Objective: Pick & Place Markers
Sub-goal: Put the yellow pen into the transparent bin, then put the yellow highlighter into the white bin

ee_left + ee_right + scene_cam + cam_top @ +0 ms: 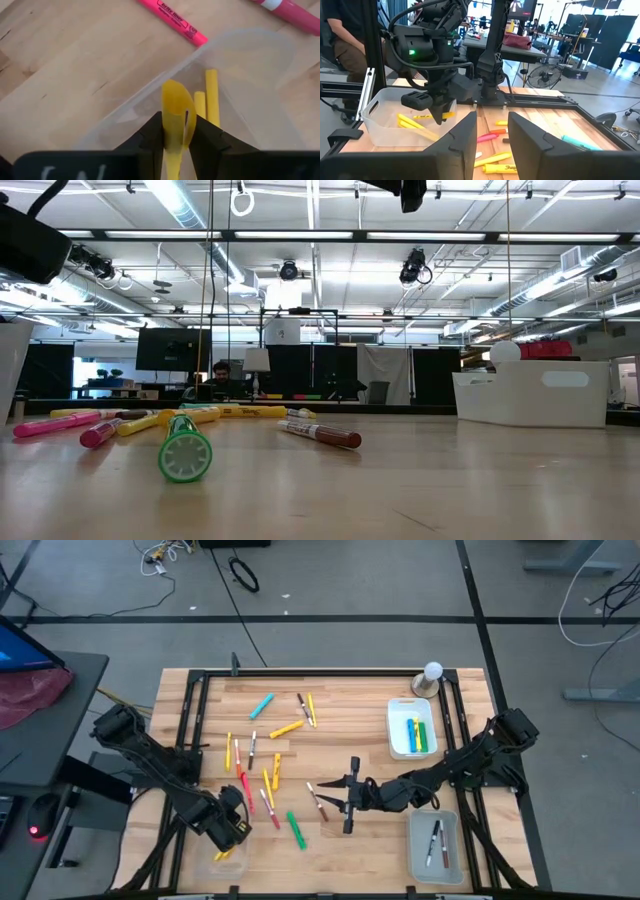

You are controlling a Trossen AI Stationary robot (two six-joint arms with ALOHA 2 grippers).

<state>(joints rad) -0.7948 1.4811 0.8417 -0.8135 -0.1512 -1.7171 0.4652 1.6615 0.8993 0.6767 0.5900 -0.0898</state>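
On the wooden table [330,840], the left gripper [175,131] pinches a yellow marker [175,112] over the near-left clear plastic tray [260,65], so it might catch the rim and bounce out; the right gripper [349,802] hangs spread, empty.

Both arms are black, built of chunky jointed segments with dark cables running along them. The left gripper [437,107] hangs from a bulky housing that carries a small green light. The right gripper [491,145] has two broad, flat, matte black fingers [462,142] with angular edges.
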